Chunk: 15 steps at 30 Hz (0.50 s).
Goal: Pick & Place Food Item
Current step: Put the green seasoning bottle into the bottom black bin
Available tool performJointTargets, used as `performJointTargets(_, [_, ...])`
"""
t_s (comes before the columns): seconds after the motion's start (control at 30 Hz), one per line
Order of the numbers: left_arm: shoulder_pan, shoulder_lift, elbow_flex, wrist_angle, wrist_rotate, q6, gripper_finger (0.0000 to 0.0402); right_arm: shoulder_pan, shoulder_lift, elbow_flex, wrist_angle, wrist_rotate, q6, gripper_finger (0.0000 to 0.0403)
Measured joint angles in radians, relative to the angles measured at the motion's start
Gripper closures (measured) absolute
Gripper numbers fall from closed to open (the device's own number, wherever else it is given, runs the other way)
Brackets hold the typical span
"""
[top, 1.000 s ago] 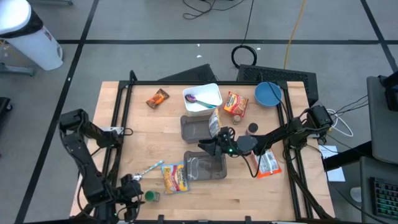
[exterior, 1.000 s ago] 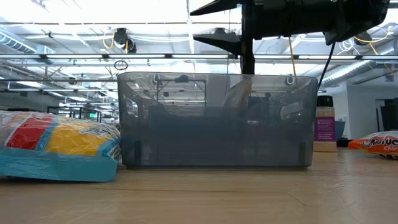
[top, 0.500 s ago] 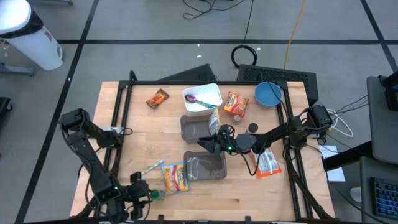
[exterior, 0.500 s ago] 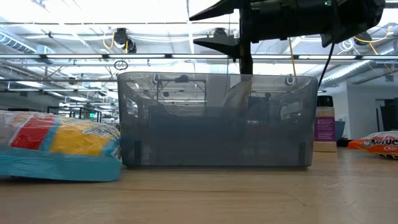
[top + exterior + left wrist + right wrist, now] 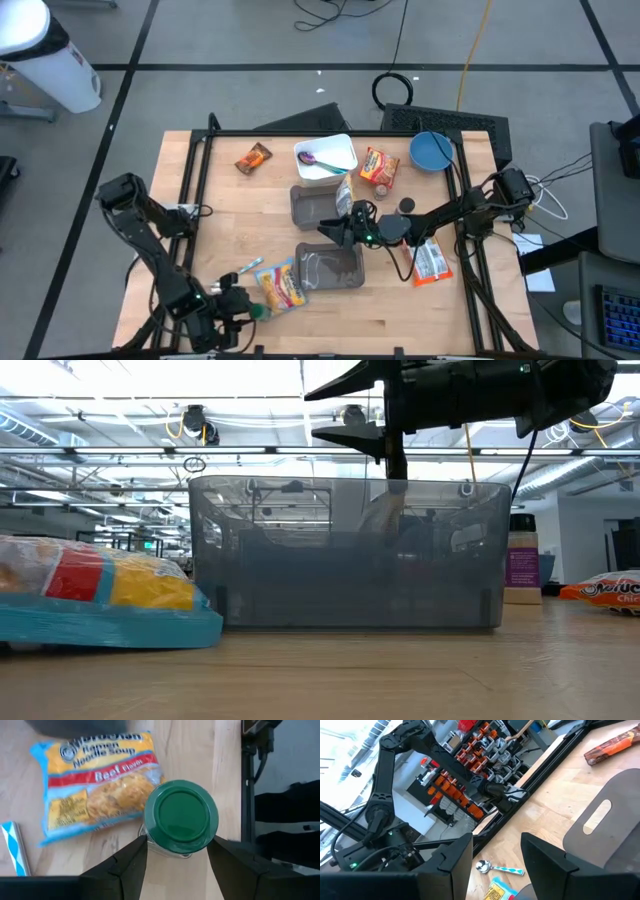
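Left tool (image 5: 176, 851) grips green-lidded jar (image 5: 181, 817) beside ramen packet (image 5: 95, 782).

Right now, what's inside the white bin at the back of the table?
A purple spoon lies in the white bin, seen from above. The rest of its floor looks bare, though the near wall may hide a thin strip.

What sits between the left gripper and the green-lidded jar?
Nothing visible. The left gripper already straddles the green-lidded jar, a finger on each side. The ramen packet lies just beyond the jar.
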Motion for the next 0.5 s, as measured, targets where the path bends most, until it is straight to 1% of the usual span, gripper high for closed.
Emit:
performJointTargets(0.33, [0.041,0.000,0.000,0.029,0.001,0.059,0.0187,0.000,0.000,0.000,0.000,0.000,0.000,0.0243])
performJointTargets(0.5, [0.040,0.000,0.000,-0.015,0.055,0.055,0.0188,0.000,0.000,0.000,0.000,0.000,0.000,0.0243])
